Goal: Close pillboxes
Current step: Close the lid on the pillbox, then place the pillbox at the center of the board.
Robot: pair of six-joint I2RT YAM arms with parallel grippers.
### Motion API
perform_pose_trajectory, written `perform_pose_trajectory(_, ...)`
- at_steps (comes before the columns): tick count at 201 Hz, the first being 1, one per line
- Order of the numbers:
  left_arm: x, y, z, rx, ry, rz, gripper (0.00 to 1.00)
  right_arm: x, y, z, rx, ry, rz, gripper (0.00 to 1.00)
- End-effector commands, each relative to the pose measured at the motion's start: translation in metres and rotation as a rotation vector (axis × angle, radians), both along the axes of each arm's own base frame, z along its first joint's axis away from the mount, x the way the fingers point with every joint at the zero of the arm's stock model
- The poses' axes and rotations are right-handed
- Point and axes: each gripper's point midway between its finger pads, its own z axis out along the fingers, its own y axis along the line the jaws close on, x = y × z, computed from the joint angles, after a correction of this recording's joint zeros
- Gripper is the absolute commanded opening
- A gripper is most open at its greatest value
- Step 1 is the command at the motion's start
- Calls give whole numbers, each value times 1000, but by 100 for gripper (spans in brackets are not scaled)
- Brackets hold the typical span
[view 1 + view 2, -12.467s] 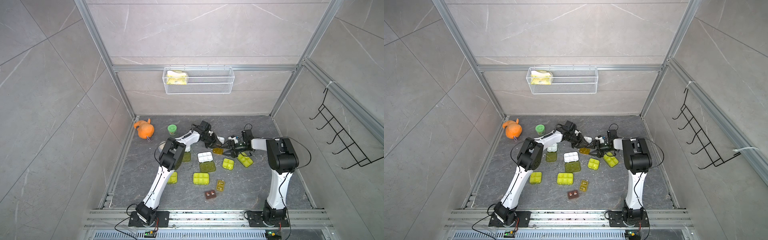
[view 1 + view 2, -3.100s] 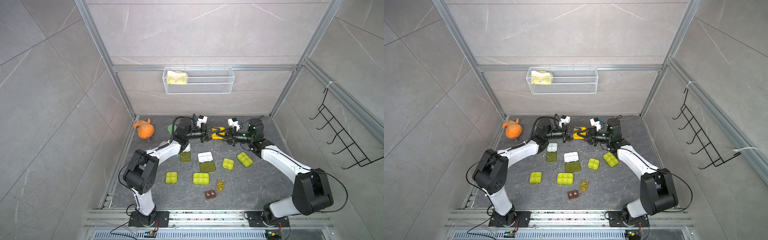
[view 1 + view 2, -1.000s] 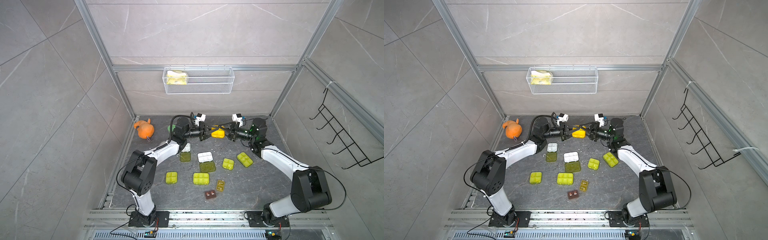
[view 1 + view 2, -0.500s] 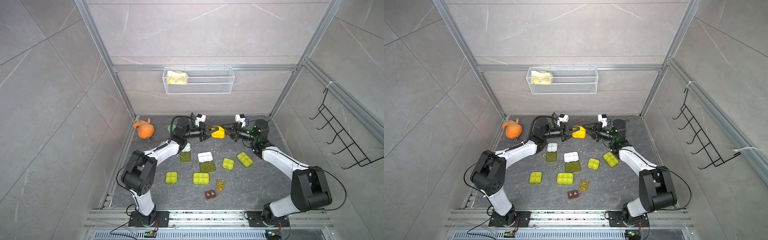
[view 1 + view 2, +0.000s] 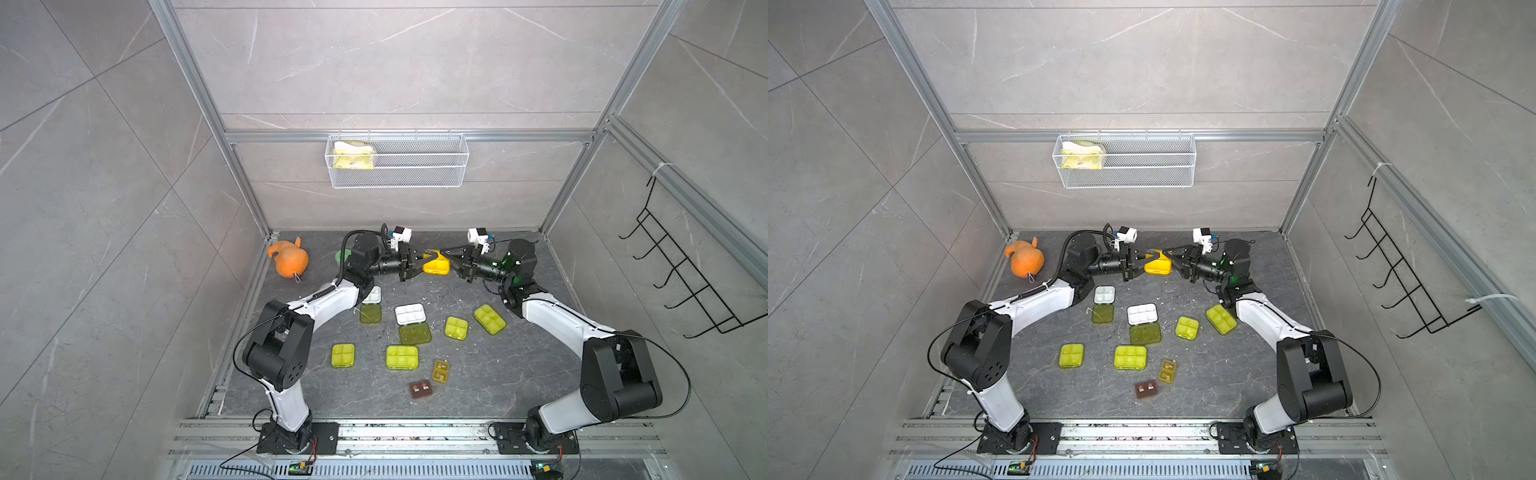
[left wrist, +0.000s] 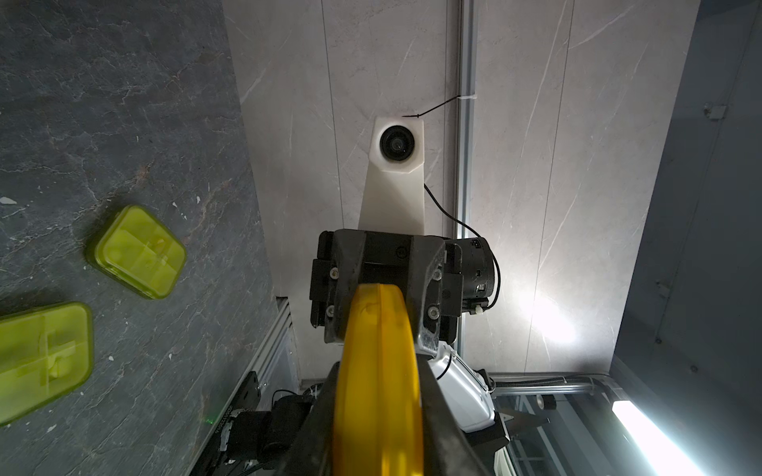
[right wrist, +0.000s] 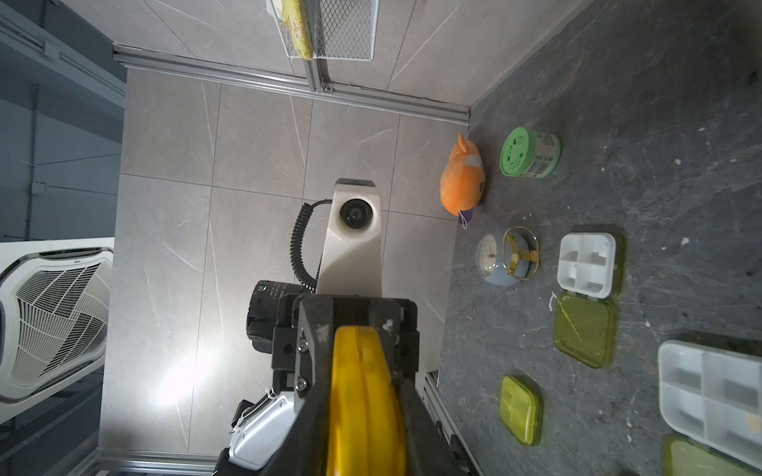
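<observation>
A yellow pillbox [image 5: 435,266] [image 5: 1158,266] hangs above the back of the floor, held from both sides. My left gripper [image 5: 419,259] [image 6: 377,371] is shut on one end, my right gripper [image 5: 449,257] [image 7: 363,395] on the other. Both wrist views show its lid lying against the tray with a thin seam. Two pillboxes lie open: a white tray [image 5: 410,313] with its lid [image 5: 414,333], and a smaller tray [image 5: 372,294] with its lid [image 5: 370,313]. Several closed yellow-green ones [image 5: 402,357], a tiny amber one [image 5: 440,370] and a brown one [image 5: 421,389] lie nearer the front.
An orange plush toy [image 5: 289,262], a green-lidded jar [image 7: 530,153] and a small round clock [image 7: 505,257] stand at the back left. A wire basket [image 5: 397,160] hangs on the back wall and a black hook rack [image 5: 681,282] on the right wall.
The right gripper's jaws have narrowed onto the yellow pillbox over the last second. The left gripper has kept its hold, and both arms have hardly moved.
</observation>
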Motion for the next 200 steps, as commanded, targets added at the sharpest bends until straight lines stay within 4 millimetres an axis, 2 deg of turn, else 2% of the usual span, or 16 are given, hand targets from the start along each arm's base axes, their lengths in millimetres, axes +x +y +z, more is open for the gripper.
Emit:
perform_pose_trajectory(1,-1,-3,21,-45,-63,-39,18,-4,6,-12,-1,16,31,25)
perform_pose_trajectory(32,0,-4,19,-43,-59,-45,22,-3,5,-12,-1,17,26,20)
perform_pose_trajectory(55,2,-4,15,-37,-50,-43,40,-2,5,-15,-4,20,20,19)
perform_pose_trajectory(72,4,-2,9,-22,-39,-40,62,0,4,-18,-8,23,14,19)
perform_pose_trajectory(78,6,0,8,-14,-37,-33,77,0,3,-20,-10,28,13,19)
perform_pose_trajectory(81,6,1,6,-8,-36,-32,95,1,2,-22,-11,30,9,19)
perform_pose_trajectory(84,6,2,3,2,-29,-30,99,2,1,-22,-12,29,9,19)
perform_pose_trajectory(100,8,14,-7,56,-19,-5,100,7,-6,-31,-23,39,-8,19)
perform_pose_trajectory(113,8,30,-27,151,26,22,100,13,-13,-44,-43,57,-17,19)
perform_pose_trajectory(139,1,84,-66,451,64,123,100,25,-26,-86,-121,106,-25,19)
perform_pose_trajectory(157,-11,117,-81,635,60,150,100,35,-38,-118,-165,142,-44,19)
perform_pose_trajectory(200,-42,155,-105,735,136,176,100,55,-51,-182,-305,194,-25,19)
